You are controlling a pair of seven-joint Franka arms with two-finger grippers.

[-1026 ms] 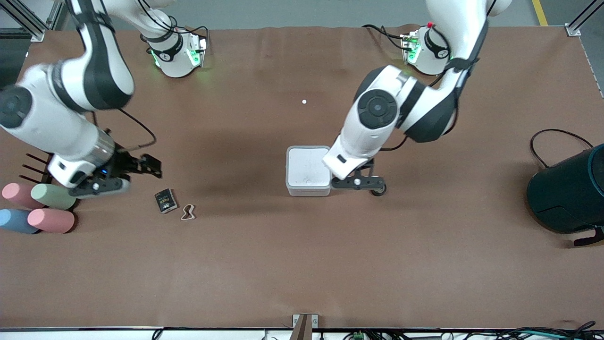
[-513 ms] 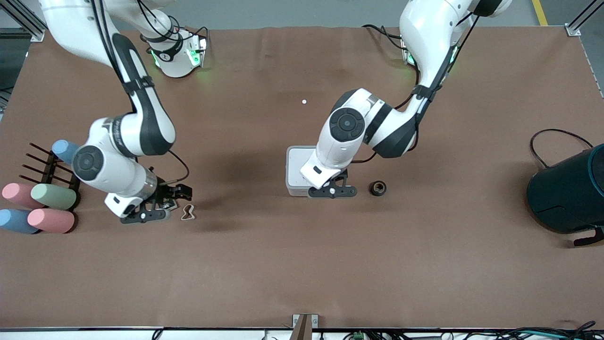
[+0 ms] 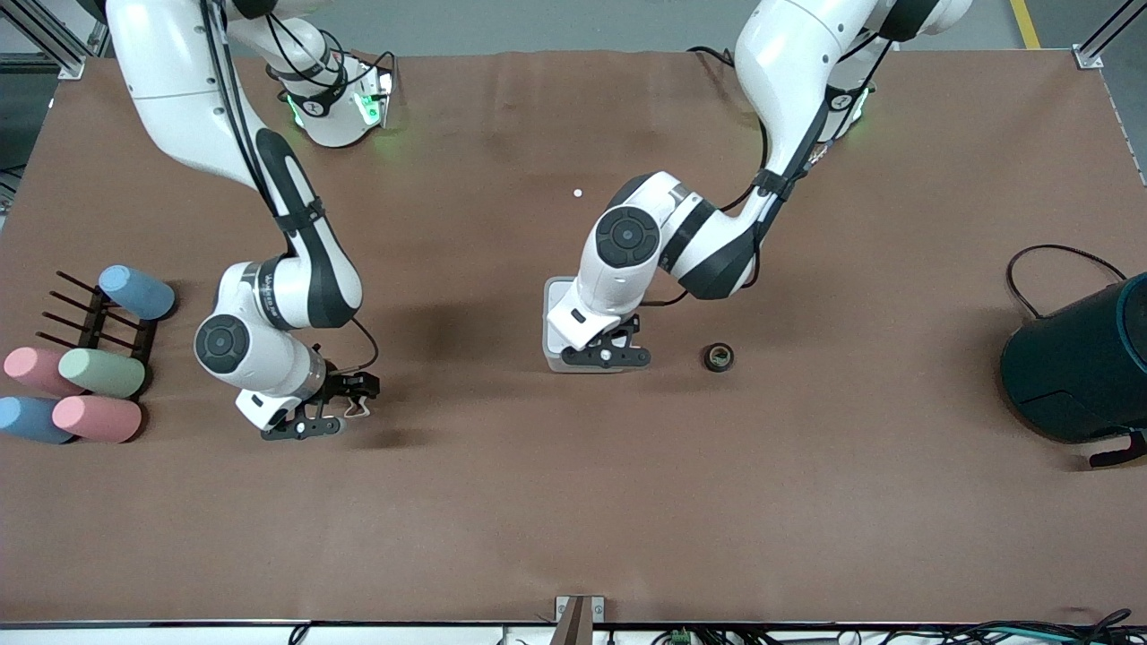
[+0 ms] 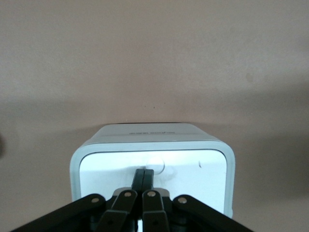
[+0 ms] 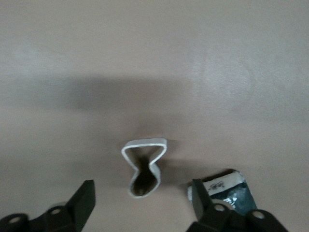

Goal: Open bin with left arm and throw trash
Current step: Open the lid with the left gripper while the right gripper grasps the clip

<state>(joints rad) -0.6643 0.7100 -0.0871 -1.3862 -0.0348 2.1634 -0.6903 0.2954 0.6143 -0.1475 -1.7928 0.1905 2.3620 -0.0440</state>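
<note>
Left gripper (image 4: 144, 180), closed and empty, presses the small white-grey plastic bin (image 4: 153, 145)'s stiff lid. Right gripper (image 5: 143, 205) spreads wide around the limp whitish rubber-band loop (image 5: 144, 166); pinch its waist.

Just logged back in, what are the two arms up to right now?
The left gripper, fingers shut, is down over the white bin, its tips at the closed lid. The right gripper, open, is low over the rubber-band loop, which lies between its fingers, with the black packet beside it. The tape roll lies on the table beside the bin, toward the left arm's end. Nothing is in the bin yet.
</note>
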